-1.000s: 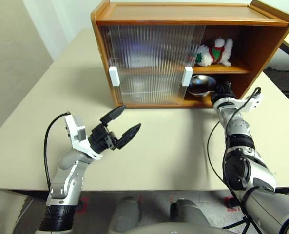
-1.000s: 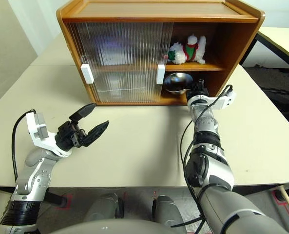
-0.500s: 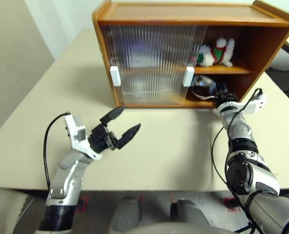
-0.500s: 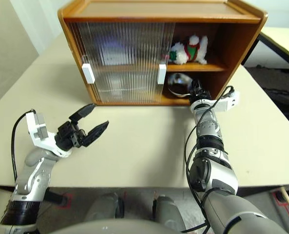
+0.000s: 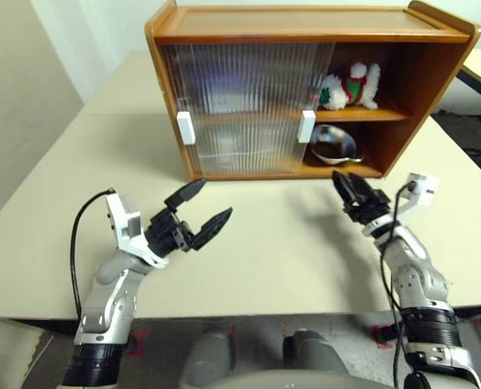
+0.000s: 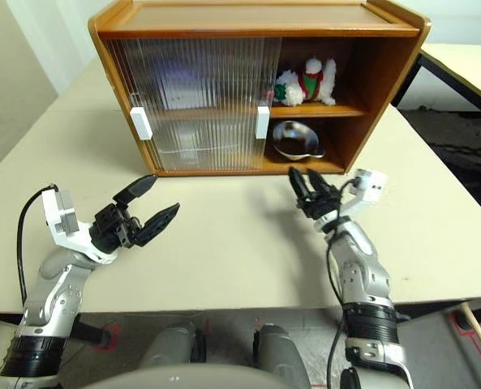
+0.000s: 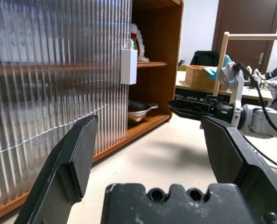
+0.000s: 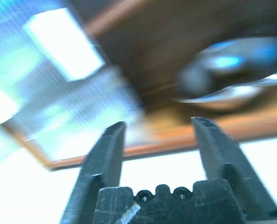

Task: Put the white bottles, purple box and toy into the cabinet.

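Beige tabletop (image 5: 289, 243) carries the cabinet (image 5: 305, 23) at its far side; from the head views, its sliding doors (image 5: 248, 105) cover the left part, the toy (image 5: 350, 85) sits on the inner shelf at right, and a steel bowl (image 5: 333, 144) lies below it. Left pincer (image 5: 201, 209) hovers released, empty, near the front. Right pincer (image 6: 307, 188) hangs just before the open bay, holding nothing. Left wrist view shows the ribbed door and bowl (image 7: 139, 111). Right wrist view shows spread fingers (image 8: 108, 149) with nothing between them, facing the blurred bowl (image 8: 231, 77)
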Tool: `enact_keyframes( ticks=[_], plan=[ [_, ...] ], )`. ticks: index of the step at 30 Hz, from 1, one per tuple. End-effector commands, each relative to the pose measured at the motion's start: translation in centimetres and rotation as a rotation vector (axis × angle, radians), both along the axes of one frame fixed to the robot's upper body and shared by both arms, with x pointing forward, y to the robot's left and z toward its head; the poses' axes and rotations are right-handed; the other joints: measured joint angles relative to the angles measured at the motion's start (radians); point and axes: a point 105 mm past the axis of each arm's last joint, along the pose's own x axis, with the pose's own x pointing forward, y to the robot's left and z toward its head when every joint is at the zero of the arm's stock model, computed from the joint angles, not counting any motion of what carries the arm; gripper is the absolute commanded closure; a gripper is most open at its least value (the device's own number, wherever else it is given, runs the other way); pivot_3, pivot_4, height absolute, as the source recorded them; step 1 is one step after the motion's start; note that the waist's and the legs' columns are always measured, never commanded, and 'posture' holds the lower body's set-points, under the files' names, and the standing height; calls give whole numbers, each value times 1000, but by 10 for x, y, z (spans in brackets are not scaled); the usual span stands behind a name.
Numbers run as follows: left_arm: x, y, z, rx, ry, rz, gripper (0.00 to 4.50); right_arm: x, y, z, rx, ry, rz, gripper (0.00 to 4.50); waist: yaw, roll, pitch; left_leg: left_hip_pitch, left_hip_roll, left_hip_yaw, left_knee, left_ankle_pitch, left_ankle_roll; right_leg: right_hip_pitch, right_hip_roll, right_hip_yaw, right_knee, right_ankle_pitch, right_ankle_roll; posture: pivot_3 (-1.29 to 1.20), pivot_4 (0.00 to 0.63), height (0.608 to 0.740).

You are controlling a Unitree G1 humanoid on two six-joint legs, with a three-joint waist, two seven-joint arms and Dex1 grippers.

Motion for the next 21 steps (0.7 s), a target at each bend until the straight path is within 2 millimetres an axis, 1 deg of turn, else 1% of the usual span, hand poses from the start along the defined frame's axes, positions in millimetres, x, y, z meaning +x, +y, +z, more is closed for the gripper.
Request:
enact_keyframes(
  ticks=[1,2,3,4,5,6,9,13,16,19,21],
  plan=[
    [2,3,-1,26,-2,5,0,-2,20,17,-37,-89,127,2830,2,0,0,0,0,0,0,0,0,0,0,0,0,0,0,240,0,740],
    [2,3,-1,29,-3,5,0,-2,28,22,-53,-113,166,3239,3,-1,0,0,0,0,1,0,0,0,0,0,0,0,0,240,0,740],
    [2,4,0,31,-3,5,0,-1,35,27,-53,-130,190,3535,3,-1,0,0,0,0,1,0,0,0,0,-1,0,0,0,238,0,740],
    [2,4,0,31,-4,5,0,1,42,34,-39,-147,210,4007,3,-1,0,0,0,0,1,0,0,0,0,-1,0,1,0,238,0,740],
    [3,4,0,33,-4,5,0,4,47,40,-26,-158,224,4332,4,-1,0,0,0,0,1,0,0,0,0,-1,0,1,0,238,0,740],
    [3,4,0,34,-5,4,0,8,53,44,-11,-163,236,4472,4,-1,0,0,0,0,1,0,0,0,0,-1,0,1,-1,238,0,740],
    [4,3,1,35,-8,2,0,18,66,56,26,-162,245,4472,4,-1,0,0,0,0,1,0,0,-1,0,-1,0,1,-2,248,0,740],
    [3,3,-1,33,-6,6,0,29,72,74,116,-150,197,4472,10,-2,-1,-1,0,-1,0,-1,-1,-2,0,-2,1,2,-2,251,0,740],
    [3,1,-2,30,-3,4,0,31,76,78,122,-153,193,4472,21,-2,-1,-2,0,-1,-1,-1,-2,-3,-1,-2,0,2,-2,248,0,740],
    [3,-2,-2,25,-3,-2,0,35,76,78,135,-133,161,4472,29,-2,-1,-3,0,-1,-2,-1,-2,-4,-1,-2,0,2,-2,249,0,740],
    [3,-2,-2,25,-4,-3,0,42,67,79,169,-105,98,4472,29,-2,-1,-3,0,-1,-2,-1,-2,-4,-1,-2,0,2,-2,248,0,740]
  ],
)
